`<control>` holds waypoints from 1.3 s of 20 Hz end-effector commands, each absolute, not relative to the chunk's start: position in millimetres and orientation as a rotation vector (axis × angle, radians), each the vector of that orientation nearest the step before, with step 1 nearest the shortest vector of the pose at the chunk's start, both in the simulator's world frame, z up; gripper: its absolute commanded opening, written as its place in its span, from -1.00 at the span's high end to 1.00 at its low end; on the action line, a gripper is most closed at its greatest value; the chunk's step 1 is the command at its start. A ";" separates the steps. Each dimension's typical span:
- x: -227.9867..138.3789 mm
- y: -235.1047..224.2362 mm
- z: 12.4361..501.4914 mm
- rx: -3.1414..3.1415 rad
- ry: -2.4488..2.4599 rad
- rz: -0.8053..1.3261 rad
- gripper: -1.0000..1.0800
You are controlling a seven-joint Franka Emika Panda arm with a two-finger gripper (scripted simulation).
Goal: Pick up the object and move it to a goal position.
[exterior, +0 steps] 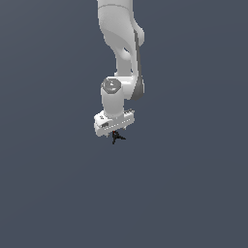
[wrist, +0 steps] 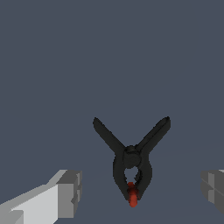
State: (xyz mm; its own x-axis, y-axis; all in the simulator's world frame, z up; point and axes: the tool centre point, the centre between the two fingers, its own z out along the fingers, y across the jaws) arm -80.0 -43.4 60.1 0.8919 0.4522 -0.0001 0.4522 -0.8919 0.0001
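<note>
The object (wrist: 131,159) is a small black clamp with two spread handles and a red tip. In the wrist view it lies on the grey floor between my two fingers, and neither finger touches it. My gripper (wrist: 141,189) is open, with one grey fingertip (wrist: 70,192) on one side and the other at the picture's edge. In the exterior view the white gripper (exterior: 115,131) hangs straight over the object (exterior: 116,137), which shows just below the hand as a tiny black spiky shape.
The plain dark grey floor (exterior: 193,193) spreads all around. The white arm (exterior: 121,48) comes down from the top of the exterior view. No goal marker shows.
</note>
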 end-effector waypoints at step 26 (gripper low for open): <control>-81.1 -43.9 14.2 3.054 0.736 0.000 1.00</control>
